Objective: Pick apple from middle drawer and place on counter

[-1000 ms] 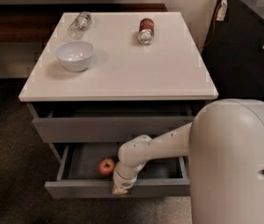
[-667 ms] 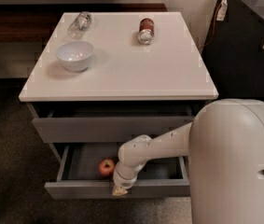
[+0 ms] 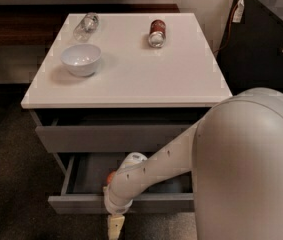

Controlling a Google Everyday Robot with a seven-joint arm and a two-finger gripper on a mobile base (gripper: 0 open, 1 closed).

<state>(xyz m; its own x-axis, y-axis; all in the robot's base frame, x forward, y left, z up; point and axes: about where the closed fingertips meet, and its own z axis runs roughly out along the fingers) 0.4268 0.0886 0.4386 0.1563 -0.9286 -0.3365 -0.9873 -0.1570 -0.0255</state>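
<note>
The gripper (image 3: 115, 227) is fully open; it points down just in front of the open middle drawer (image 3: 76, 203). The apple (image 3: 110, 177) lies inside the drawer, half hidden by my arm (image 3: 153, 166), with the counter (image 3: 131, 79) above

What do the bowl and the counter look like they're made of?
The bowl looks like white glazed ceramic or plastic: smooth, opaque, soft sheen. The counter seems a glossy white laminate or stone slab, by its faint sheen. The pincer hangs at the front of the open middle drawer.
</note>
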